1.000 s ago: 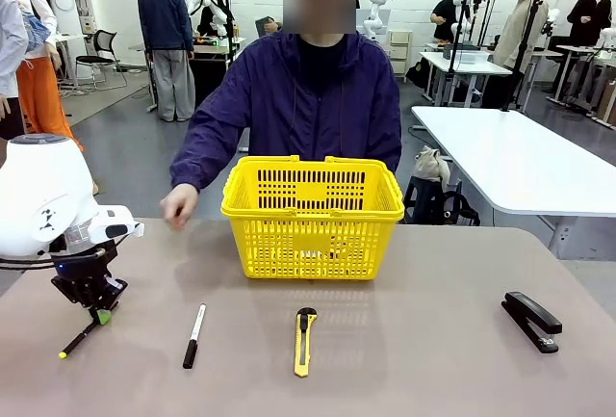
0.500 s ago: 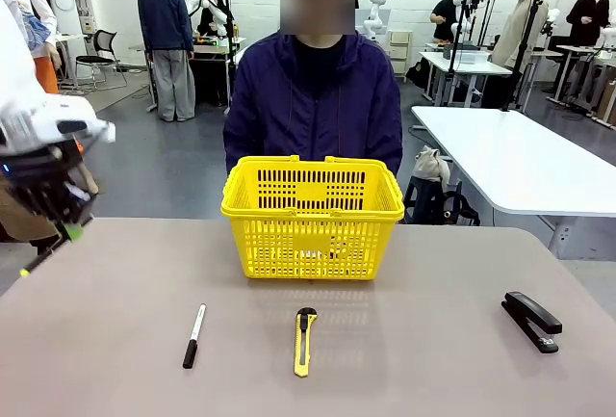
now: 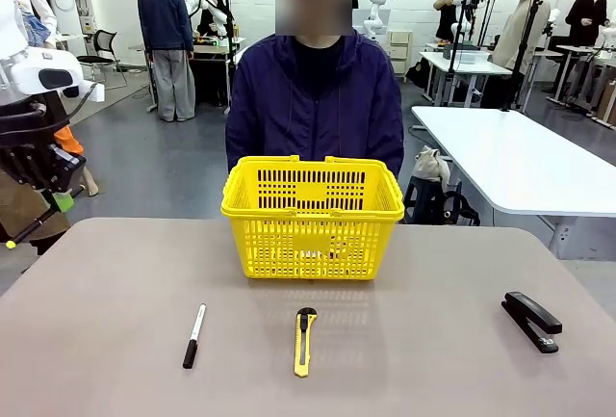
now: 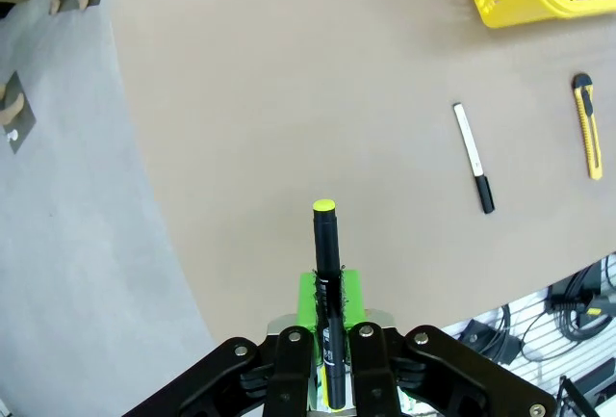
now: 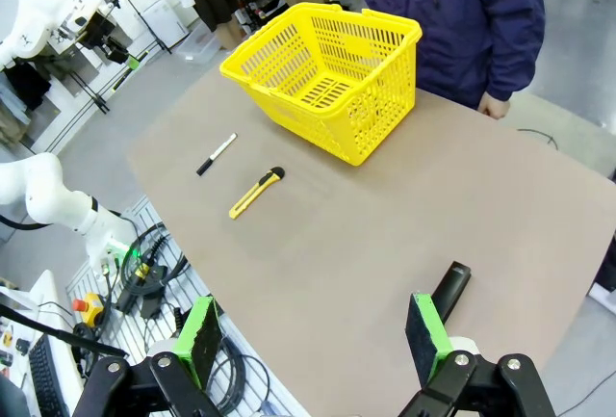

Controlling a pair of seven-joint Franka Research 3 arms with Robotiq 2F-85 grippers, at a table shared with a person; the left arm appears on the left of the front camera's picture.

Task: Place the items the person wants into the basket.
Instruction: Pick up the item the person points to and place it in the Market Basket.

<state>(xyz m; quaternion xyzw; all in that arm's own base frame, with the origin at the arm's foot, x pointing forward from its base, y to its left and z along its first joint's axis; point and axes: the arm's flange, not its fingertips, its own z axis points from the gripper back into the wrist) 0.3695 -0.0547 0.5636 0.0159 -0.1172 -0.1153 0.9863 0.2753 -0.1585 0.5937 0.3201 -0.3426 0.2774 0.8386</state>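
Thin black yellow-tipped pen (image 4: 324, 234) sits clamped lengthwise in my left gripper (image 4: 327, 287), well left of the yellow slotted plastic basket (image 3: 313, 244).

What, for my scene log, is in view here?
basket: 1, yellow, far middle of table, before the person
marker: 1, white with black cap, lying near left of middle
knife: 1, yellow and black, lying right of the marker
stapler: 1, black, near right
pen: 1, black with yellow tip, in the air at the table's left edge
table: 1, grey-brown
person: 1, purple jacket, behind the basket
left hand: 1, black, green pads, shut on the pen
right hand: 1, black, green pads, open, above the table near the stapler
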